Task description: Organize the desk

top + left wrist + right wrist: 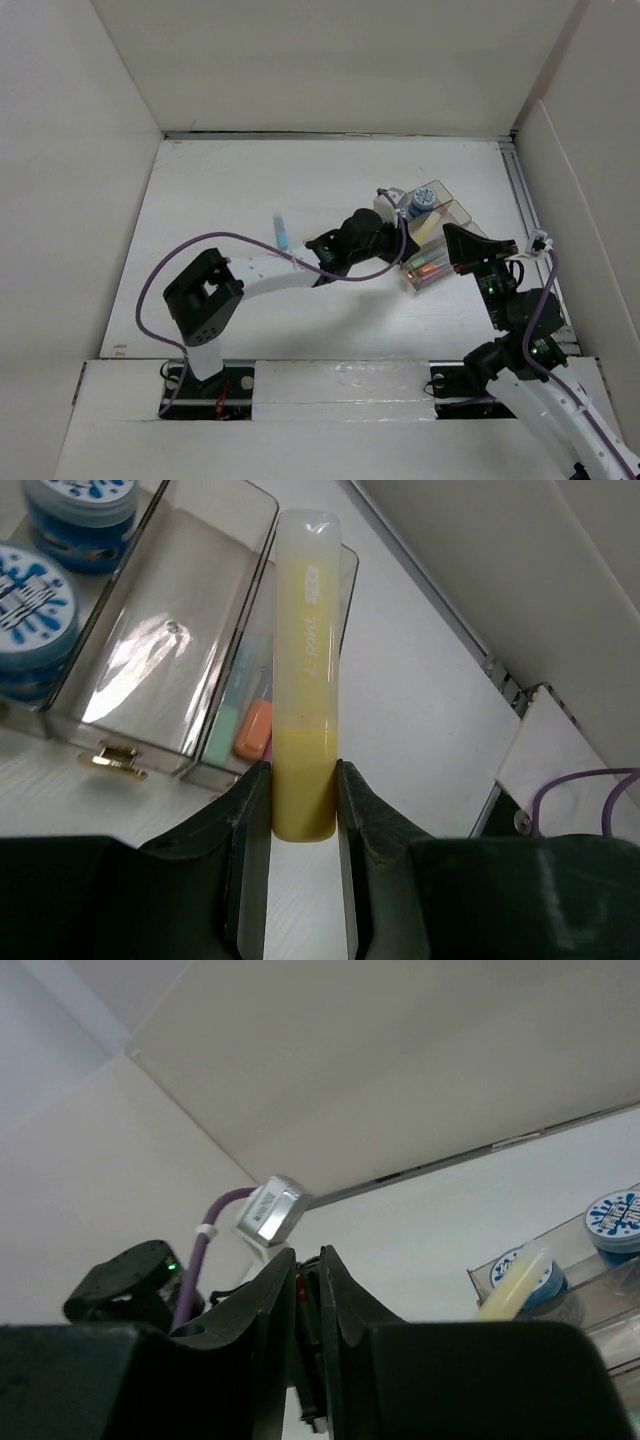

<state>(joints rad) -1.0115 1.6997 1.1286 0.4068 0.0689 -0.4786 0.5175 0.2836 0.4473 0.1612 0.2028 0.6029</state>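
Note:
The white desk carries a clear plastic compartmented tray at the right. My left gripper is shut on a yellow highlighter and holds it over the tray's near compartment, which also shows orange and green highlighters. My right gripper hovers by the tray's right side, its jaws nearly closed on nothing. A light blue highlighter lies loose on the desk, left of the left gripper.
Two round blue-lidded containers sit in the tray's far compartment. Upright white walls enclose the desk on three sides. A metal rail runs along the right edge. Purple cables trail from both arms.

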